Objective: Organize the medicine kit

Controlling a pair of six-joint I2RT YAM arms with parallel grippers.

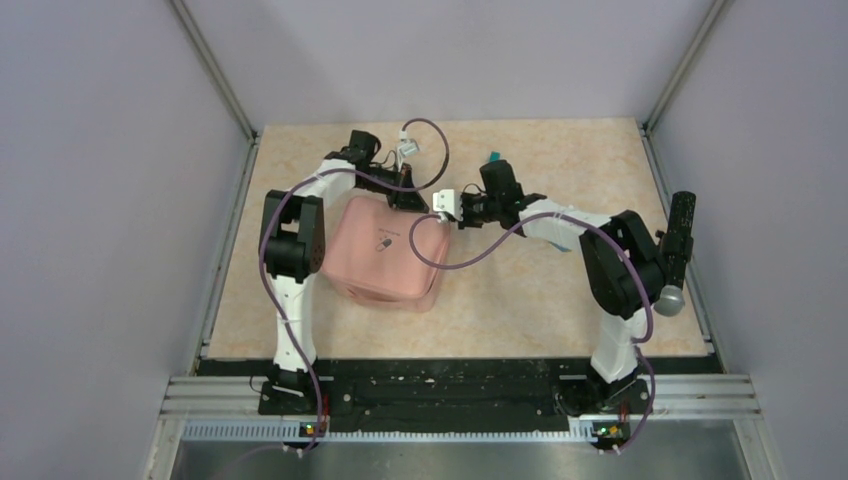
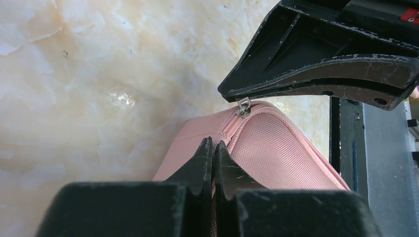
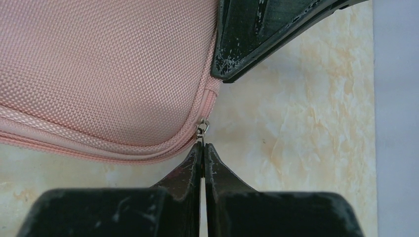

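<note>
The medicine kit (image 1: 385,250) is a pink zip case lying closed on the marbled table, left of centre. My left gripper (image 1: 408,198) sits at its far right corner. In the left wrist view it (image 2: 213,143) is shut, with pink fabric of the case's (image 2: 281,148) edge pinched between the jaws. My right gripper (image 1: 447,207) meets that same corner from the right. In the right wrist view it (image 3: 202,146) is shut on the small metal zipper pull (image 3: 202,127) at the kit's (image 3: 99,64) rounded corner. That pull (image 2: 243,105) also shows just under the right gripper's fingers (image 2: 316,64).
A small teal object (image 1: 492,156) lies on the table behind the right gripper. Purple cables (image 1: 440,150) loop over the kit and both arms. Grey walls close in the table on three sides, and a black rail (image 1: 450,385) runs along the near edge.
</note>
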